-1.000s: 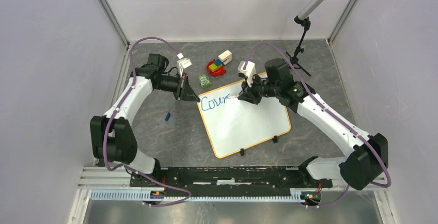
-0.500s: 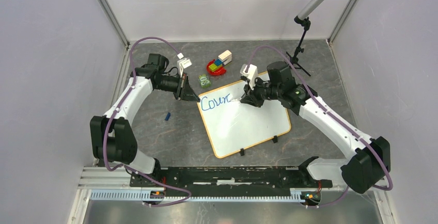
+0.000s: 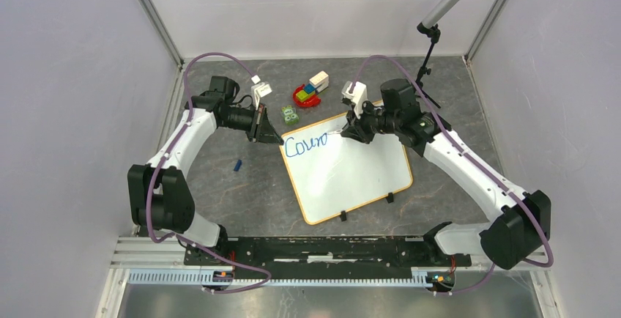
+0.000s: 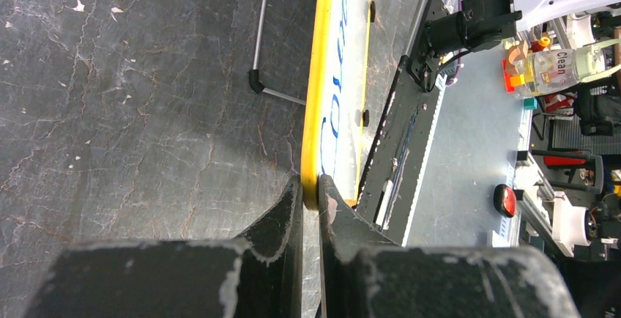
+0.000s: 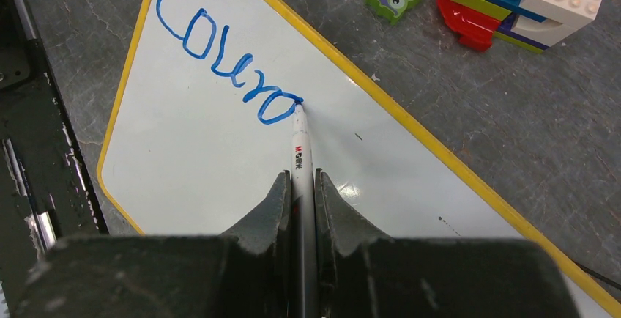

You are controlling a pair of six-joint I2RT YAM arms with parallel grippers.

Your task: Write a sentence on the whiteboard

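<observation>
early days, i'd say: the sentence on the board is only a start, five blue letters reading roughly "coura", running along the far edge from the far left corner. the rest of that word and whatever follows is not yet written, and most of the white face is bare. the right gripper is clamped on a marker, whose tip touches the board at the end of the last letter. the left gripper is pinched on the yellow rim at the board's far left corner, apparently to steady it. the board stands propped up near the middle of the table, skewed, with two black clips on its near edge. it is a white rectangle with rounded corners, and the letters are large and a bit loose.
</observation>
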